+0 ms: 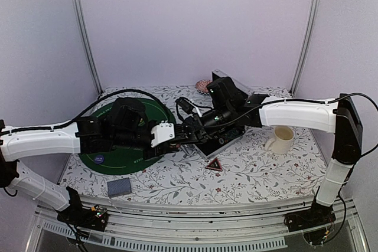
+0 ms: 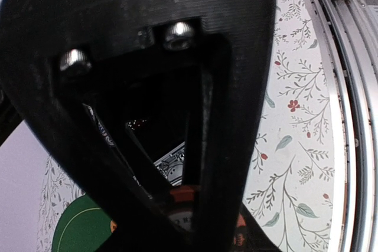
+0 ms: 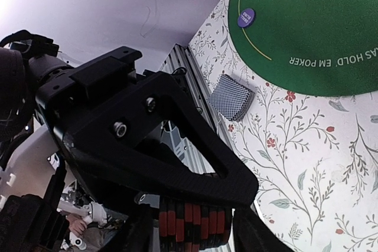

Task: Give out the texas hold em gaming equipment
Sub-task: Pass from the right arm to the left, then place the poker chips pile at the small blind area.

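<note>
Right claw (image 3: 195, 235) has a stack of red-and-black chips (image 3: 192, 222) lying crosswise between its fingers. The stack fills nearly the whole gap, but a thin dark line shows at each end, so I cannot tell whether the fingers press on it or stand just off it. Left claw (image 2: 180, 208) meets it tip to tip from the other side. In its own view its fingers (image 2: 209, 163) narrow to a point and are clamped on the chips, whose red rim and white face show between them. From above, both claws hang over the floral cloth (image 1: 254, 172) at the near left corner of the case (image 1: 233, 105), which lies just beyond them and to their right. The green mat (image 1: 118, 156) lies left of the claws, under the left arm. A purple disc (image 1: 99, 159) sits on the mat's near left part, well apart from the claws. The deck (image 1: 119, 187), backs up, lies on the cloth left of the claws and nearer the bases, just off the mat's near edge. A red triangle (image 1: 214, 164) lies near the claws, on their near right side. The mug (image 1: 281, 140) stands upright further right, on the near side of the right arm.
</note>
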Robot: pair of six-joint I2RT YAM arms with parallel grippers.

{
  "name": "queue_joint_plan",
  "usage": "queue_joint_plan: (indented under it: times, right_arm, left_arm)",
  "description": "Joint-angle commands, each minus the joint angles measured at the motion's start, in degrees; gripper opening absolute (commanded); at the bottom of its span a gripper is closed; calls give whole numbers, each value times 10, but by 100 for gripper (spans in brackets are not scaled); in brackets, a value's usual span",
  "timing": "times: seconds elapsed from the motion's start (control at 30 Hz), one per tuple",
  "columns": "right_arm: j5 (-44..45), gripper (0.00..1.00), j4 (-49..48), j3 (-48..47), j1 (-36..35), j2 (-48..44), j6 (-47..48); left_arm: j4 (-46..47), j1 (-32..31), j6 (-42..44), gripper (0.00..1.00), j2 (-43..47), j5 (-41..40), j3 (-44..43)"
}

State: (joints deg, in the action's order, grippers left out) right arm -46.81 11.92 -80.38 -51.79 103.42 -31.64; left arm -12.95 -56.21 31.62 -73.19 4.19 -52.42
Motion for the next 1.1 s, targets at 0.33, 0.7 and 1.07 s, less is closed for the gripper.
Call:
queue_joint_plan:
  times: [0.33, 0.7, 1.07]
  right_arm:
    - [48, 61, -10, 38, 28, -53, 15]
    - [150, 63, 25, 101, 61, -131, 47]
    - [180, 64, 35, 160, 63, -179, 101]
  left_arm:
    - [-26, 34, -47, 0, -4, 14, -22]
    - [-49, 186, -280, 0, -8, -54, 18]
    - [12, 330, -531, 0, -33, -162, 139]
